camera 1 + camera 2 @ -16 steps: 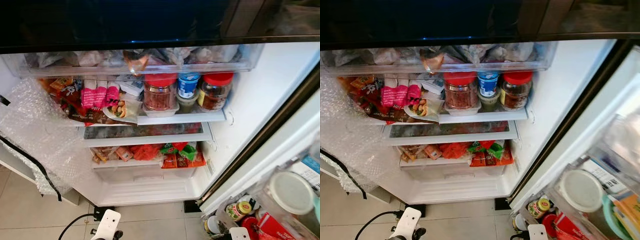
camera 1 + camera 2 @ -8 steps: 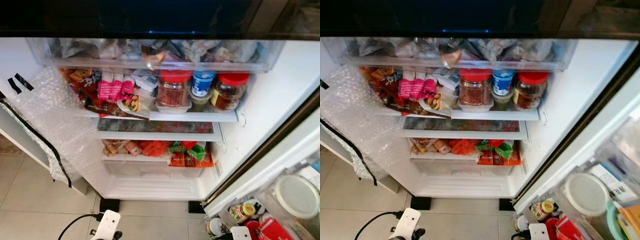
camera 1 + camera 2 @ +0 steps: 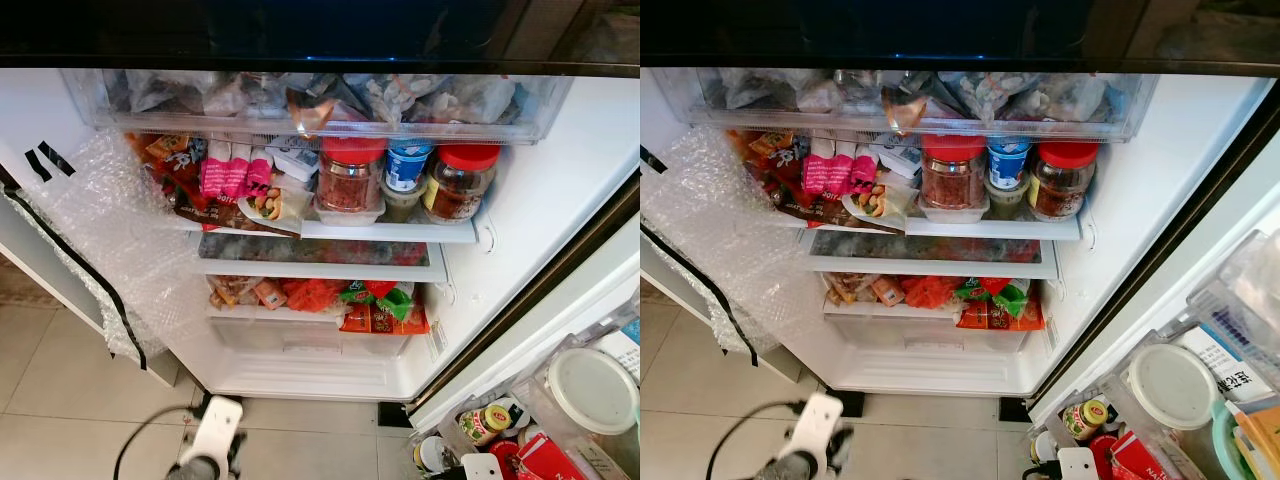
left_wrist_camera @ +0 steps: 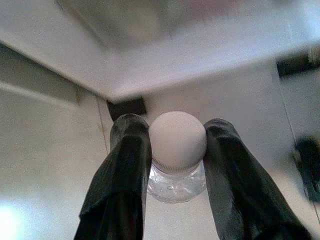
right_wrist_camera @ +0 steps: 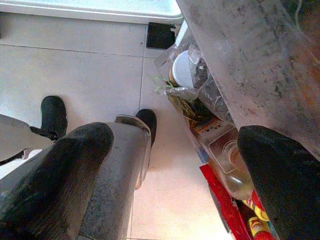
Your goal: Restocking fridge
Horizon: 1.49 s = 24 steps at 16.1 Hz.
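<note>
Left wrist view: a white-capped bottle (image 4: 177, 152) is clamped in the left gripper (image 4: 175, 150) below the fridge (image 3: 540, 200), and should be raised level, while the right gripper (image 5: 175, 165) is spread empty.

Left end effector (image 4: 173, 165): two long black fingers (image 4: 122, 180), matte and faintly textured. Right end effector (image 5: 165, 180): the same broad rounded black fingers (image 5: 65, 165). Below, a white wrist housing (image 3: 215, 430), blurred, trailing what looks like a black cable (image 3: 140, 445).

On my fridge (image 3: 540, 200) shelf (image 3: 385, 231), three jars (image 3: 349, 177) stand right of snack packets (image 3: 230, 172); the door bins (image 3: 560, 400) lie to my right.
</note>
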### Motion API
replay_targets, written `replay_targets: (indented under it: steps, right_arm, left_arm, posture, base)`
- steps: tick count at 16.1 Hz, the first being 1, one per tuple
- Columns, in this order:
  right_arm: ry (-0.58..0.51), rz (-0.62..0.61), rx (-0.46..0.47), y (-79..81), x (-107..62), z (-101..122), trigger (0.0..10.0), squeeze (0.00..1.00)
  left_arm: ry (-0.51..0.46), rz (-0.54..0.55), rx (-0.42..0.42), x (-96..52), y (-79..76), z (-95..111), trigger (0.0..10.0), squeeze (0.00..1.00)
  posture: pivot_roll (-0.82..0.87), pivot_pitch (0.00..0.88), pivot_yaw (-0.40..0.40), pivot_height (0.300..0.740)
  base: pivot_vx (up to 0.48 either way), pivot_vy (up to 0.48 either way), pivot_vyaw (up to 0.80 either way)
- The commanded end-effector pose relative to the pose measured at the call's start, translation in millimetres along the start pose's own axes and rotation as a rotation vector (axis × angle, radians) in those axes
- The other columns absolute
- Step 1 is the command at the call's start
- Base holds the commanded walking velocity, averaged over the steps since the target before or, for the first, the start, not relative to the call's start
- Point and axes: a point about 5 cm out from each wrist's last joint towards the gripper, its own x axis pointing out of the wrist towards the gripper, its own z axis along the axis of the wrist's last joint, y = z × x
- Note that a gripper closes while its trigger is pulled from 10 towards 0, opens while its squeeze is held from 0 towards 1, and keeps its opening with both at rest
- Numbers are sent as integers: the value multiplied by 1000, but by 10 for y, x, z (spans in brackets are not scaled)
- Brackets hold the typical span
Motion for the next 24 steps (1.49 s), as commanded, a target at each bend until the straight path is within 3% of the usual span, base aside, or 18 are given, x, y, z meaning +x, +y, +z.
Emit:
replay_targets:
  steps: [1,6,15,19,22,23,24]
  right_arm:
    - [61,3,13,30,-42,-192,10000,0]
    - [52,6,33,34,-48,-203,10000,0]
    - [61,5,20,30,-48,-211,10000,0]
    - [59,3,11,23,-48,-207,10000,0]
    - [55,14,-148,0,-38,-155,10000,0]
    - [73,8,-272,-20,-29,-131,10000,0]
    - [64,22,-290,-16,-28,-118,10000,0]
  left_arm:
    - [-79,45,-26,-22,86,63,10000,0]
    - [-349,102,-66,-147,194,360,10000,0]
    - [-438,84,-57,-157,136,618,10000,0]
    - [-438,82,-58,-165,124,628,10000,0]
    - [-433,72,-57,-165,89,622,10000,0]
    - [-432,70,-57,-164,83,624,10000,0]
    - [-431,67,-56,-162,75,628,10000,0]
  posture:
    - [-19,176,3,740]
    - [-16,180,5,740]
    - [-17,178,6,740]
    - [-15,178,3,702]
    - [-19,180,0,683]
    - [-24,179,-1,683]
    - [-20,179,-1,683]
  base:
    - [0,0,0]
    - [0,0,0]
    - [0,0,0]
    - [0,0,0]
    - [0,0,0]
    - [0,0,0]
    - [0,0,0]
